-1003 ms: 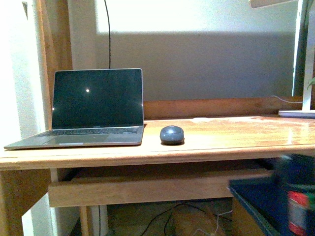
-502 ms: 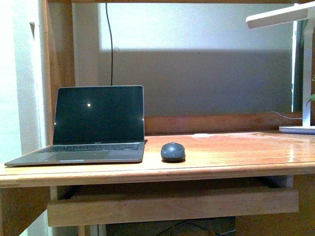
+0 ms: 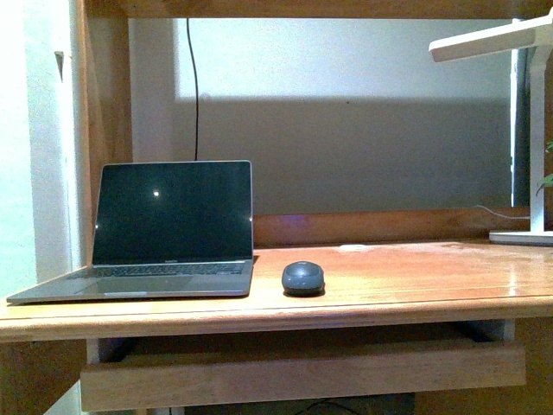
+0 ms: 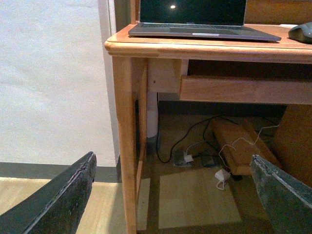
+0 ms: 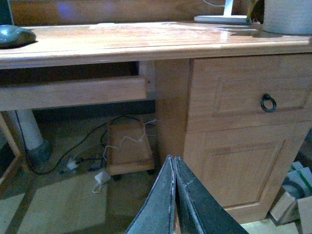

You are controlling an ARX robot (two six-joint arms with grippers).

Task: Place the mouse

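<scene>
The mouse (image 3: 302,277), small, dark grey and domed, rests on the wooden desk (image 3: 415,277) just right of the open laptop (image 3: 164,232). It also peeks in at the edge of the left wrist view as the mouse (image 4: 302,32) and of the right wrist view as the mouse (image 5: 14,35). Neither arm shows in the front view. My left gripper (image 4: 173,168) hangs open below desk height, with nothing between its fingers. My right gripper (image 5: 174,161) is shut and empty, low in front of the desk's cupboard.
A white desk lamp (image 3: 518,130) stands at the desk's right end. A pull-out shelf (image 3: 302,372) runs under the desktop. A drawer with a ring handle (image 5: 268,102) and a cupboard door sit under the right side. Cables and a wooden box (image 5: 127,148) lie on the floor.
The front view has shifted, so the desk now sits lower in frame. The dark blurred shape at the lower right a second ago is gone. The mouse stays beside the laptop.
</scene>
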